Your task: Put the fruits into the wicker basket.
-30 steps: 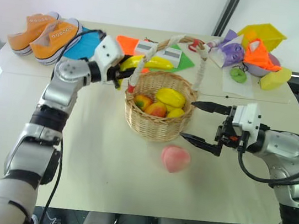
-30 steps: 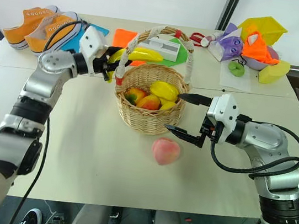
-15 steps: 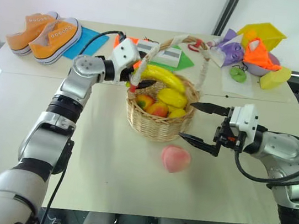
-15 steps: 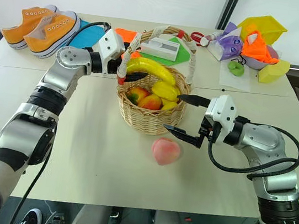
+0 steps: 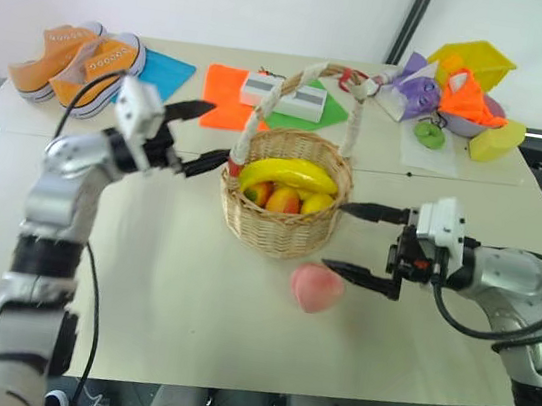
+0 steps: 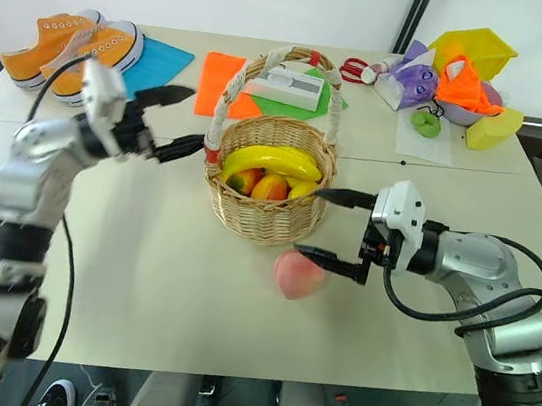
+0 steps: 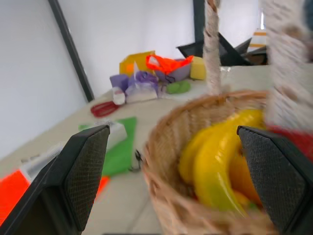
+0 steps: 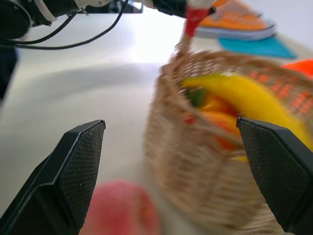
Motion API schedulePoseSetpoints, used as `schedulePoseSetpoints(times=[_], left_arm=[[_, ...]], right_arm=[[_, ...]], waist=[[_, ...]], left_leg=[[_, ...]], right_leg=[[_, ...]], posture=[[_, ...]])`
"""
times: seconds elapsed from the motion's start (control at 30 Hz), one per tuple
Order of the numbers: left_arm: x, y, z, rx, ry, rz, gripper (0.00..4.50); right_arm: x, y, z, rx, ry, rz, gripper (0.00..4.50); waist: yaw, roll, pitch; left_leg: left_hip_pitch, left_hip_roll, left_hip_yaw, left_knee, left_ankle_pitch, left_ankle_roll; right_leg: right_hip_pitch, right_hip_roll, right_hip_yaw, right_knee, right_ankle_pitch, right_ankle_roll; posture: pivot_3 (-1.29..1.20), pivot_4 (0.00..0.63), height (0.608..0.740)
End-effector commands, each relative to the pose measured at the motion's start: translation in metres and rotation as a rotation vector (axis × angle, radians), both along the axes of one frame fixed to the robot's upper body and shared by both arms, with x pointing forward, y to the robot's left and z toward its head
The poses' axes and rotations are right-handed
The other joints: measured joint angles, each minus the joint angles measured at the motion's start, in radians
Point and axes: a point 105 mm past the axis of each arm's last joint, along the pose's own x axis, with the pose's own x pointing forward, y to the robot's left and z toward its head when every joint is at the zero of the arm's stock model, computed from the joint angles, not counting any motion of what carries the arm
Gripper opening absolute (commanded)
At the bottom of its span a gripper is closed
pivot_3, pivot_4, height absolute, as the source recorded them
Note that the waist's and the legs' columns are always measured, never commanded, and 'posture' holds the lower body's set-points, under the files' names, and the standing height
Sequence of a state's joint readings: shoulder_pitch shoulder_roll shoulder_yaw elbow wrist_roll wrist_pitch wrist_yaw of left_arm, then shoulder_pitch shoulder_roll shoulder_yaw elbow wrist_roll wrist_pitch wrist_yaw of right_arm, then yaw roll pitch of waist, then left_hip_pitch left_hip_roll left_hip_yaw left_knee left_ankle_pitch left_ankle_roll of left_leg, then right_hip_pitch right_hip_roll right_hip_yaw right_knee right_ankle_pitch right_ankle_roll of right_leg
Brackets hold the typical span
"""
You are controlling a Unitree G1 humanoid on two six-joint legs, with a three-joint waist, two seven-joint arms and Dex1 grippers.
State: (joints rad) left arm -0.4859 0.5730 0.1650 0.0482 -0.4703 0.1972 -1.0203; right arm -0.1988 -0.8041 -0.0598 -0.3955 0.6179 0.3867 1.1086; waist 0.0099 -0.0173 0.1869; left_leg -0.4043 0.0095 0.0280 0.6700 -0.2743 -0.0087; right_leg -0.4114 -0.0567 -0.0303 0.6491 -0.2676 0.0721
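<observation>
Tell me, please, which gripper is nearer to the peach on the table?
Right. The right gripper hangs open just beside the peach, while the left gripper is open on the far side of the wicker basket.

The wicker basket (image 6: 265, 197) stands near the middle of the pale table (image 6: 159, 278), with the banana (image 6: 272, 159) lying across the other fruit inside it. The peach (image 6: 299, 275) sits on the table just in front of the basket, toward the right. The right gripper (image 6: 333, 229) hangs beside the basket with its jaws wide apart, the lower finger close over the peach. The left gripper (image 6: 176, 122) is spread wide and empty, just left of the basket's handle. Orange sneakers (image 6: 67, 40) rest at the far left corner.
</observation>
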Motion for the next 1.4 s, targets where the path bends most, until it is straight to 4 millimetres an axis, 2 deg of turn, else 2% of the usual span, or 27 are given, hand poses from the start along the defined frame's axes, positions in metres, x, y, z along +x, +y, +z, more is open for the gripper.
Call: schedulePoseSetpoints(times=[0.03, 0.1, 0.17, 0.33, 0.4, 0.47, 0.53, 0.67, 0.8, 0.97, 1.07, 1.13, 1.17, 1.27, 1.4], left_arm=[[-0.025, 0.008, 0.016, -0.017, -0.041, -0.008, 4.46], [-0.035, 0.017, 0.015, -0.044, 0.002, -0.003, 4.46], [-0.055, 0.02, 0.008, -0.046, 0.087, -0.063, 4.46], [-0.121, 0.011, -0.021, 0.029, 0.3, -0.27, 4.46], [-0.139, 0.009, -0.034, 0.064, 0.305, -0.265, 4.46], [-0.147, 0.006, -0.042, 0.081, 0.276, -0.235, 4.46], [-0.147, 0.006, -0.046, 0.119, 0.188, -0.187, 4.46], [-0.146, 0.004, -0.053, 0.131, 0.13, -0.135, 4.46], [-0.15, -0.005, -0.062, 0.145, 0.115, -0.146, 4.46], [-0.151, -0.008, -0.064, 0.143, 0.117, -0.153, 4.46], [-0.149, -0.007, -0.065, 0.13, 0.119, -0.148, 4.5], [-0.148, -0.007, -0.065, 0.118, 0.125, -0.15, 4.5], [-0.148, -0.007, -0.067, 0.119, 0.125, -0.155, 4.5], [-0.146, -0.008, -0.068, 0.107, 0.123, -0.164, 4.5], [-0.136, -0.006, -0.057, 0.019, 0.11, -0.119, 4.5]], right_arm=[[-0.013, 0.001, -0.004, -0.052, 0.033, 0.067, 4.5], [-0.015, 0.002, -0.011, -0.071, 0.061, 0.085, 4.5], [-0.015, 0.004, -0.018, -0.096, 0.051, 0.098, 4.5], [-0.01, 0.007, -0.029, -0.12, 0.031, 0.105, 4.5], [-0.007, 0.009, -0.038, -0.161, -0.016, 0.11, 4.5], [-0.008, 0.011, -0.045, -0.165, -0.016, 0.122, 4.5], [-0.007, 0.012, -0.047, -0.158, -0.027, 0.124, 4.5], [-0.007, 0.018, -0.056, -0.164, -0.053, 0.141, 4.5], [-0.001, 0.02, -0.074, -0.228, -0.089, 0.143, 4.5], [0.001, 0.019, -0.079, -0.231, -0.103, 0.139, 4.5], [0.001, 0.02, -0.075, -0.179, -0.071, 0.127, 3.67], [0.0, 0.016, -0.078, -0.216, -0.09, 0.131, 2.8], [0.001, 0.012, -0.078, -0.233, -0.097, 0.122, 2.63], [-0.004, 0.003, -0.063, -0.171, -0.037, 0.107, 2.63], [-0.012, 0.002, -0.014, 0.007, 0.043, 0.118, 2.63]], waist=[[0.001, 0.0, 0.0], [0.003, 0.0, 0.0], [0.001, 0.0, 0.0], [-0.018, 0.001, 0.0], [-0.02, 0.001, 0.0], [-0.02, 0.001, -0.001], [-0.015, 0.001, -0.001], [-0.006, 0.001, -0.001], [-0.005, 0.002, -0.002], [0.0, 0.002, -0.002], [0.0, 0.002, -0.002], [0.0, 0.002, -0.002], [0.0, 0.002, -0.002], [0.004, 0.002, -0.002], [0.0, 0.002, -0.002]], left_leg=[[0.0, 0.0, 0.0, 0.0, 0.0, 0.0], [0.001, 0.0, 0.0, 0.0, 0.0, 0.0], [0.003, 0.0, 0.0, 0.0, 0.0, 0.0], [0.004, 0.0, 0.0, -0.003, 0.0, -0.001], [0.005, 0.0, 0.0, -0.003, 0.0, -0.001], [0.007, 0.0, 0.0, -0.003, 0.0, -0.001], [0.008, 0.0, 0.0, -0.003, 0.0, -0.001], [0.008, 0.0, 0.001, -0.003, 0.0, -0.001], [0.009, 0.0, 0.001, -0.004, 0.0, -0.001], [0.009, 0.0, 0.001, -0.004, 0.0, -0.001], [0.009, 0.0, 0.001, -0.004, 0.0, -0.001], [0.009, 0.0, 0.001, -0.004, 0.0, -0.001], [0.009, 0.0, 0.001, -0.004, 0.0, -0.001], [0.009, 0.0, 0.001, -0.004, 0.0, -0.001], [0.009, 0.0, 0.001, -0.004, 0.0, -0.001]], right_leg=[[0.0, 0.0, 0.0, 0.0, 0.0, 0.0], [0.001, -0.001, 0.0, 0.0, 0.0, -0.001], [0.003, -0.001, 0.0, 0.0, 0.0, -0.001], [0.003, -0.002, 0.0, -0.001, 0.0, -0.002], [0.003, -0.002, 0.0, -0.001, 0.0, -0.003], [0.005, -0.003, 0.0, -0.001, -0.002, -0.006], [0.006, -0.003, 0.0, -0.001, -0.004, -0.01], [0.006, -0.003, 0.0, -0.002, -0.004, -0.01], [0.006, -0.003, 0.001, -0.002, -0.004, -0.01], [0.006, -0.003, 0.001, -0.002, -0.004, -0.01], [0.006, -0.003, 0.001, -0.002, -0.004, -0.01], [0.006, -0.003, 0.001, -0.002, -0.004, -0.01], [0.006, -0.003, 0.001, -0.002, -0.004, -0.01], [0.007, -0.003, 0.001, -0.002, -0.004, -0.01], [0.007, -0.004, 0.001, -0.002, -0.004, -0.01]], posture=[[0.0, 0.15, 0.74], [0.0, 0.15, 0.74], [0.0, 0.15, 0.74], [0.0, 0.15, 0.74], [0.0, 0.15, 0.74], [0.0, 0.15, 0.74], [0.0, 0.15, 0.74], [0.0, 0.15, 0.74], [0.0, 0.15, 0.74], [0.0, 0.15, 0.74], [0.0, 0.15, 0.74], [0.0, 0.15, 0.74], [0.0, 0.15, 0.74], [0.0, 0.15, 0.74], [0.0, 0.15, 0.74]])
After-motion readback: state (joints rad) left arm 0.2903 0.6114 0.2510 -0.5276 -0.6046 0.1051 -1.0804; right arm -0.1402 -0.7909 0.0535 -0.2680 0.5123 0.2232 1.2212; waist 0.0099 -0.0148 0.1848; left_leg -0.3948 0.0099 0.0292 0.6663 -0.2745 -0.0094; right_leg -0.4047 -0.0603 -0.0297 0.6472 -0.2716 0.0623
